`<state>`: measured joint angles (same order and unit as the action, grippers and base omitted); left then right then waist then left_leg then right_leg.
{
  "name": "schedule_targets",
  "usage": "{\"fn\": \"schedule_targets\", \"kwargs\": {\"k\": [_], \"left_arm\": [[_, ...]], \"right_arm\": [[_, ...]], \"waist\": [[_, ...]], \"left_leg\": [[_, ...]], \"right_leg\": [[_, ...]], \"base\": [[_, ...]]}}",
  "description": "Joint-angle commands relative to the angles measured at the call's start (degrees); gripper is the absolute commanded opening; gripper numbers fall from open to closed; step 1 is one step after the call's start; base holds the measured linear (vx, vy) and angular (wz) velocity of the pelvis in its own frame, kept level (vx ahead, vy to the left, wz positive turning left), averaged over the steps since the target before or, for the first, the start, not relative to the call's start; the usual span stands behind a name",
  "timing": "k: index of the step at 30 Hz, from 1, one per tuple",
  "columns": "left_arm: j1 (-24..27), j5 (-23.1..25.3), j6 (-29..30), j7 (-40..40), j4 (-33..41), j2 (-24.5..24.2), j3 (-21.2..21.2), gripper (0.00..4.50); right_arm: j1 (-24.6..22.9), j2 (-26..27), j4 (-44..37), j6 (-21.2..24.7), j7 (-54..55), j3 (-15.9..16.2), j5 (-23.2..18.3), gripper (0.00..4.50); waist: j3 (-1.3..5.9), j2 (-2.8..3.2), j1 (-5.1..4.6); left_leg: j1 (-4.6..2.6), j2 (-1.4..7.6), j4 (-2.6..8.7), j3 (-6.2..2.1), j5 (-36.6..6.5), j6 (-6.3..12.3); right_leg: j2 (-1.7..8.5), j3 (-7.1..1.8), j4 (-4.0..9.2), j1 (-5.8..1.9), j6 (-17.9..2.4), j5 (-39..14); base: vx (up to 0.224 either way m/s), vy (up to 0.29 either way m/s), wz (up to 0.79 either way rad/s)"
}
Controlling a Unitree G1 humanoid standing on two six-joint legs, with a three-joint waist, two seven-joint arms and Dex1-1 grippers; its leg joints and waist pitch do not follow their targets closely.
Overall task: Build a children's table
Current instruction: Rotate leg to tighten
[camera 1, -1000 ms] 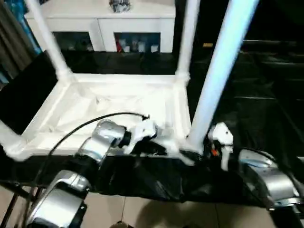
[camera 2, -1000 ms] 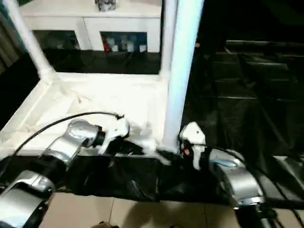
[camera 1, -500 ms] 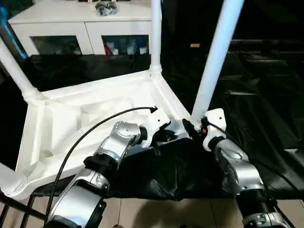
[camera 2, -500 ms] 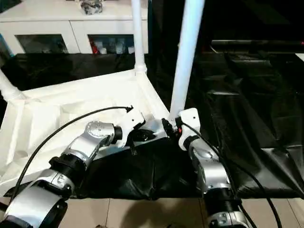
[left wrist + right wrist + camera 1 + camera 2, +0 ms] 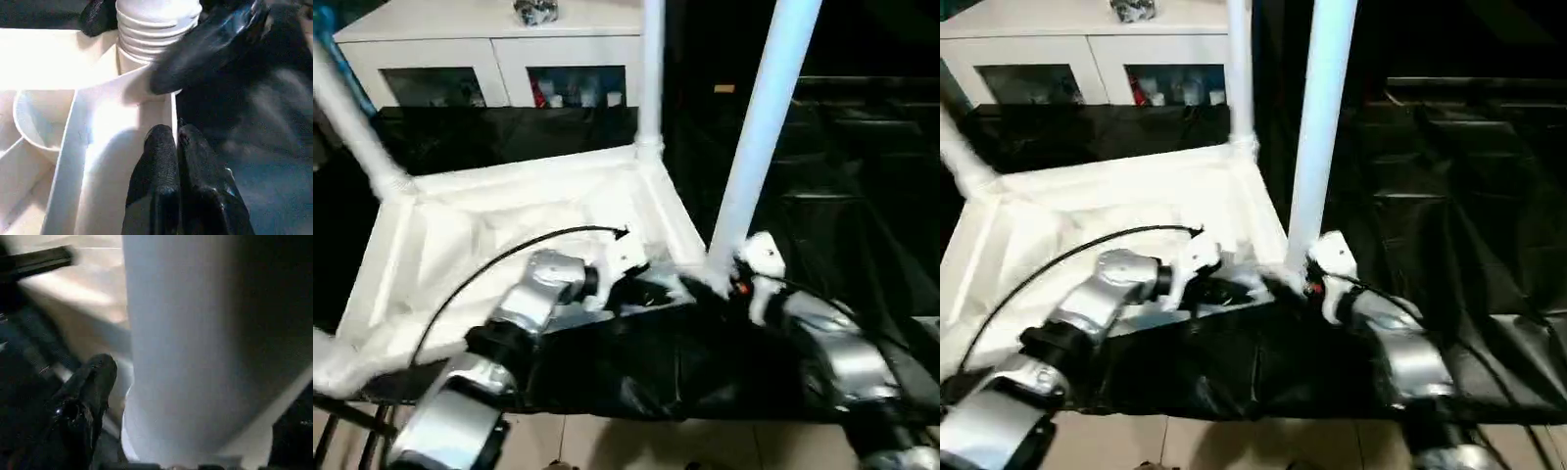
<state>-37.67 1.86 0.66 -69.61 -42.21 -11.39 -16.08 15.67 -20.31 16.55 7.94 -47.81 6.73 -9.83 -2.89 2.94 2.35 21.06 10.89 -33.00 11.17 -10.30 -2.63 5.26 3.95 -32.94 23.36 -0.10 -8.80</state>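
Left gripper [image 5: 177, 147]: fingers closed on the thin rim of the children's table [image 5: 509, 225] just beside the near right corner socket. Right gripper [image 5: 720, 284]: positioned at the base of the near right leg [image 5: 764, 137]; one black finger [image 5: 90, 382] lies beside the tube, and whether the jaws clamp the leg or stand clear of it cannot be determined. The children's table lies upside down on the black sheet [image 5: 862, 225] covering the work surface, ribbed underside facing up. The near right leg stands upright in its corner socket, where its threaded collar [image 5: 156, 24] sits in the socket. A second leg [image 5: 652, 69] stands at the far right corner, a third [image 5: 352, 117] rises tilted from the far left corner, and a fourth [image 5: 328, 357] sits at the near left corner. A white cabinet [image 5: 509, 49] with glass doors stands beyond the far edge of the work surface.
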Motion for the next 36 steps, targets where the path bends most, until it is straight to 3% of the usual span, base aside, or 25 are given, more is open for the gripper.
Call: {"fn": "schedule_targets", "kwargs": {"k": [1, 4, 9, 13, 14, 15, 16, 23, 25, 27, 30, 36], "left_arm": [[-0.13, -1.48, -1.91, -4.66, 2.35, 0.58, -1.84, 0.0], [-0.06, -1.71, -2.53, -7.56, 2.78, -0.49, -2.36, 0.0], [0.04, -2.1, -3.07, -11.26, 3.44, -1.81, -3.13, 0.0], [0.26, -2.26, -3.25, -14.34, 4.12, -3.05, -4.19, 0.0], [0.25, -2.17, -3.59, -15.06, 4.15, -3.36, -4.4, 0.0], [0.25, -2.14, -3.79, -15.55, 4.16, -3.54, -4.5, 0.0], [0.25, -2.14, -3.79, -15.55, 4.16, -3.54, -4.5, 0.0], [0.61, -1.96, -3.99, -17.65, 4.49, -4.28, -5.0, 0.0], [0.24, -1.36, -3.6, -14.75, 3.81, -3.57, -4.52, 0.0], [-1.31, -0.12, -1.52, -6.85, 1.28, -1.52, -2.75, 0.0], [-1.99, -0.09, 0.2, -4.03, 0.52, -0.53, -1.9, 0.0], [-3.34, 1.39, 5.95, 5.81, -1.25, 3.62, -0.81, 0.0]], "right_arm": [[-0.7, -1.36, -2.28, 2.05, -6.79, 3.93, -1.06, 3.93], [-1.37, -4.42, -3.68, 2.93, -12.04, 5.4, -1.4, 3.93], [-1.23, -7.28, -5.12, 4.34, -17.04, 7.02, -1.81, 3.93], [-0.73, -8.79, -5.73, 5.16, -19.58, 8.23, -2.16, 3.49], [-0.61, -8.98, -5.93, 5.51, -20.09, 8.16, -2.44, 3.49], [-0.54, -9.05, -6.08, 5.96, -20.49, 8.07, -2.79, 3.49], [-0.54, -9.05, -6.08, 5.96, -20.49, 8.07, -2.79, 3.26], [-1.09, -9.88, -7.72, 7.94, -23.26, 8.81, -3.78, 2.88], [-1.46, -8.29, -7.35, 6.96, -20.83, 7.48, -3.98, 2.83], [-0.35, -4.1, -4.2, 5.3, -11.06, 3.96, -2.65, 2.82], [0.37, -2.18, -2.24, 4.37, -5.75, 2.55, -1.28, 2.8], [1.26, 4.87, 1.54, 5.12, 9.55, -0.77, 0.78, 2.77]], "waist": [[3.19, -0.8, 0.38], [2.91, -0.73, 0.76], [2.94, -0.78, 1.16], [3.03, -0.88, 1.29], [2.96, -1.19, 1.22], [2.97, -0.97, 1.35], [2.98, -0.96, 1.35], [2.8, -0.99, 1.47], [2.8, -0.99, 1.48], [2.72, -0.99, 1.19], [2.6, -1.09, 0.7], [2.72, -1.1, -0.28]], "left_leg": [[-0.31, 2.18, 3.63, -0.71, -14.36, 5.76], [-0.53, 2.44, 3.94, -0.79, -17.09, 4.26], [-0.61, 2.49, 4.02, -0.81, -17.48, 3.7], [-0.59, 2.43, 3.99, -0.84, -16.72, 3.52], [-0.48, 2.45, 3.99, -0.78, -16.43, 3.73], [-0.52, 2.45, 3.96, -0.79, -16.2, 3.88], [-0.5, 2.49, 3.98, -0.79, -15.98, 3.88], [-0.55, 2.55, 4.1, -0.82, -16.89, 3.29], [-0.55, 2.49, 4.09, -0.81, -16.93, 3.12], [-0.6, 2.33, 4.11, -0.84, -17.62, 2.26], [-0.63, 2.09, 4.29, -1.14, -18.71, 1.25], [-0.46, 1.91, 4.18, -1.09, -17.31, 1.61]], "right_leg": [[2.75, -2.04, 4.01, -3.01, -13.38, -15.73], [2.94, -2.2, 4.31, -2.72, -12.68, -20.09], [3.03, -2.37, 4.29, -2.54, -12.29, -20.4], [3.06, -2.34, 4.17, -2.67, -12.51, -19.65], [3.05, -2.38, 4.21, -2.65, -12.54, -19.44], [3.06, -2.37, 4.16, -2.62, -12.65, -19.33], [3.07, -2.38, 4.12, -2.62, -12.7, -19.09], [3.13, -2.45, 4.27, -2.52, -12.27, -20.86], [3.16, -2.45, 4.31, -2.47, -12.2, -20.92], [3.14, -2.4, 4.43, -2.22, -12.07, -22.01], [3.18, -2.24, 4.79, -2.23, -10.62, -25.56], [3.0, -2.25, 4.61, -2.35, -11.47, -21.78]], "base": [[0.0, 0.0, 0.0], [0.0, 0.0, 0.0], [0.0, 0.0, 0.0], [0.0, 0.0, 0.0], [0.0, 0.0, 0.0], [0.0, 0.0, 0.0], [0.0, 0.0, 0.0], [0.0, 0.0, 0.0], [0.0, 0.0, 0.0], [0.0, 0.0, 0.0], [0.0, 0.0, 0.0], [0.0, 0.0, 0.0]]}}
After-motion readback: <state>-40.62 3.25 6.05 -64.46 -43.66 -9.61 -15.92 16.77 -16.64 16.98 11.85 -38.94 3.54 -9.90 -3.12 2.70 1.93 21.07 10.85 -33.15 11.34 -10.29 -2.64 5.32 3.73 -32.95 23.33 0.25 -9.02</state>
